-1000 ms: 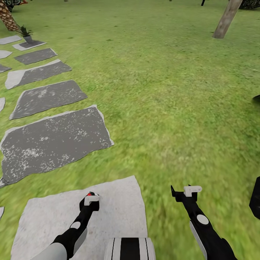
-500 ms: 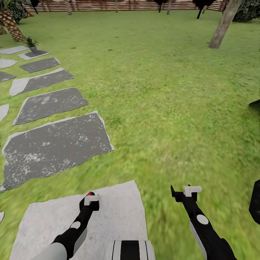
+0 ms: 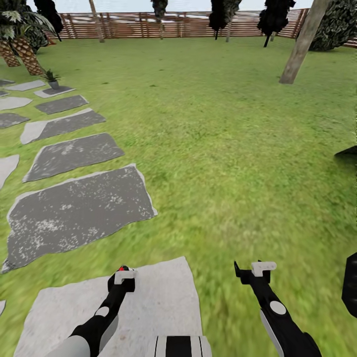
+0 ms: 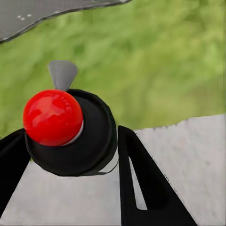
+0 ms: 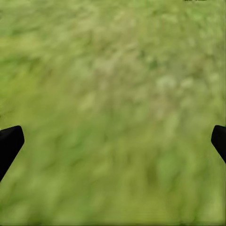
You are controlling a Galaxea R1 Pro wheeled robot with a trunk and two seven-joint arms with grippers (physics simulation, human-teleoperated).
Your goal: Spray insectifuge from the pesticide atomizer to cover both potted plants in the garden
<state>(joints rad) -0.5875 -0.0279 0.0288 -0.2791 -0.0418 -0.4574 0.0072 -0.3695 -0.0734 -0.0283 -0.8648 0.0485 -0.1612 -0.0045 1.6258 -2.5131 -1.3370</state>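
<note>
The left gripper (image 3: pixel 122 276) is clamped around the slim black pesticide atomizer with its round red tip (image 4: pixel 53 117); in the left wrist view its 2 black fingers (image 4: pixel 141 179) press against either side of the black cylinder, above a pale grey paving slab (image 3: pixel 163 297) and a strip of green lawn (image 3: pixel 223 148). The right gripper (image 3: pixel 253 271) hangs over grass with its jaws spread wide and nothing between them, the fingertips (image 5: pixel 9 143) sitting at opposite edges of the right wrist view. Far ahead on the left, 1 small potted plant with pointed green leaves in a little grey pot (image 3: pixel 52 79) stands on the far dark grey stepping stone (image 3: pixel 54 91), near a palm with a scaly brown trunk (image 3: pixel 22 54). A brown slatted wooden fence (image 3: pixel 129 25) closes off the back of the garden
</note>
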